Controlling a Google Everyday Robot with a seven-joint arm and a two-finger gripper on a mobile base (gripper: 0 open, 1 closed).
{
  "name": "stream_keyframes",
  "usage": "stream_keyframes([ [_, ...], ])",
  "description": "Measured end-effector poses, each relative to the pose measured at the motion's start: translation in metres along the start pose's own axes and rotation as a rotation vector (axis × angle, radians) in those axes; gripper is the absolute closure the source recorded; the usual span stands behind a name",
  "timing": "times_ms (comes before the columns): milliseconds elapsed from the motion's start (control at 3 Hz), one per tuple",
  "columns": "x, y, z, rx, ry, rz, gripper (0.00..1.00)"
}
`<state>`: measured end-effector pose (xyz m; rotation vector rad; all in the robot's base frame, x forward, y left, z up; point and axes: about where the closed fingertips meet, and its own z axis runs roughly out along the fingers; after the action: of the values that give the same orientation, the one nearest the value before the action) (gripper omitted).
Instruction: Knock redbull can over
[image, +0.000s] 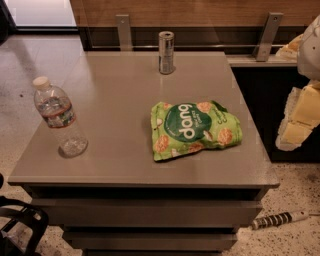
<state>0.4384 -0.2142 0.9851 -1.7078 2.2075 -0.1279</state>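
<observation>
We see the redbull can (166, 52) standing upright on the grey surface (115, 165), close to the far edge and about at the middle of it. It is a slim, tall can of silver-grey metal. Its top rim is shiny and catches the light, and on its side there are some faint darker markings that we cannot read. Nothing touches it, and it stands well apart from the other things.

Near the left edge stands a clear plastic bottle (57, 117) with a white cap and a label around its upper body. It is also upright and looks taller than the can. Between the middle and the right edge lies a green snack bag (195, 130), flat and a little crumpled, with white letters on a dark green round field.

The claw (20, 227) is, as we understand it, the cream-white shape at the right edge of the view. It is beyond the right edge of the surface and partly cut off, far from the can. It is released. Cream-white parts of the arm (302, 112) show beyond the right edge. On the floor below the near right corner lies a striped stick-like thing (280, 219).
</observation>
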Motion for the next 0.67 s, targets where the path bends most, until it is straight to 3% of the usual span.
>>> stream_keyframes([
  [667,-0.0019,-0.0094,0.0002,0.014,-0.033,0.009,0.00],
])
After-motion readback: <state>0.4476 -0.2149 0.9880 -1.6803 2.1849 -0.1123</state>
